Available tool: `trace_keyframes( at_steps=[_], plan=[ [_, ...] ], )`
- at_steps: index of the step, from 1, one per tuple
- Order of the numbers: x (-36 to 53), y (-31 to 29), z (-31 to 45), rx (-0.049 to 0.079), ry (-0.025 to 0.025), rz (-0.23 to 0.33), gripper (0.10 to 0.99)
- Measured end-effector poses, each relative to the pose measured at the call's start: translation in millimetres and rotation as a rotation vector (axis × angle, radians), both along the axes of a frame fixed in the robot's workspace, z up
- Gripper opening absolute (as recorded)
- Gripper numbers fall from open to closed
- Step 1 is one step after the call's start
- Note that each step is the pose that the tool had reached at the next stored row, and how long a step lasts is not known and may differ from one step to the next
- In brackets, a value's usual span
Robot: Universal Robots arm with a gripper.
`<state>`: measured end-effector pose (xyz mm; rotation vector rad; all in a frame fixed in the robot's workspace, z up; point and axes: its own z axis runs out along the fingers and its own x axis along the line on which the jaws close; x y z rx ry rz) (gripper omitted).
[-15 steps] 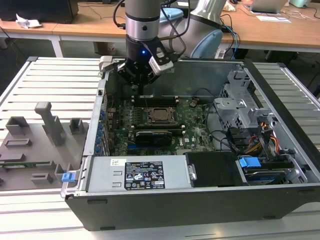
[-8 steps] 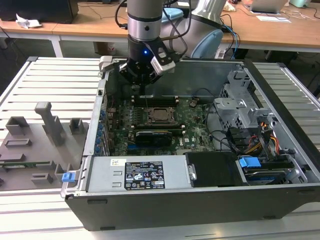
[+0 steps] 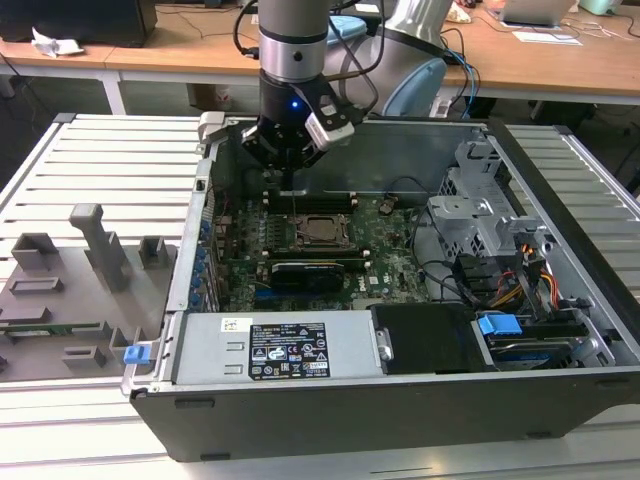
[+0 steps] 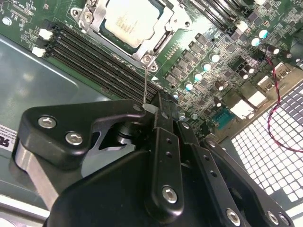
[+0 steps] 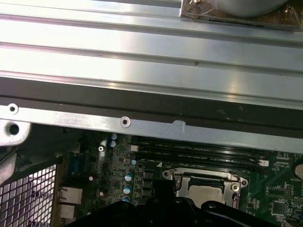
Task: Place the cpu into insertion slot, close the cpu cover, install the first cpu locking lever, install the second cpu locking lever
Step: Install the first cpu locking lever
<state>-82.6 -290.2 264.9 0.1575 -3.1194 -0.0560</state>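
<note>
Sitting case: open computer case (image 3: 560, 330) on a ribbed metal table (image 3: 110, 150); green motherboard (image 3: 390, 245) flat on its floor; grey power supply (image 3: 280, 350) along the case's near wall; blue clip (image 3: 497, 325) by the drive bays at the exterior view's right
Insertion slot: insertion slot (image 3: 322, 229) near the middle of the motherboard; the cpu (image 4: 130, 21) lies seated inside it, silvery top up
Cpu cover: cpu cover (image 4: 163, 35) lies down flat around the cpu, its window framing the chip
Lever: thin wire lever (image 4: 144, 80) rises from a corner of the insertion slot to the fingertips
Gripper: gripper (image 4: 154, 108) hangs just beyond the insertion slot, by the memory slots (image 4: 94, 56); fingers together, pinched on the wire lever's tip
Fixtures: grey fixture tray (image 3: 70, 290) lies on the table beside the case, at the exterior view's left
Room: wooden desks (image 3: 560, 60) stand behind the case; blue cables (image 3: 462, 70) hang near them
</note>
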Motion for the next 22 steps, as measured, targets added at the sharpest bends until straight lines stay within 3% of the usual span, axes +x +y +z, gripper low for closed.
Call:
trace_keyframes(
  at_steps=[13,22],
  plan=[
    [6.5,0.0,-0.1,0.0,0.0,0.0,0.106],
    [28.9,0.0,-2.8,0.0,-0.0001,0.0,0.106]
  ],
)
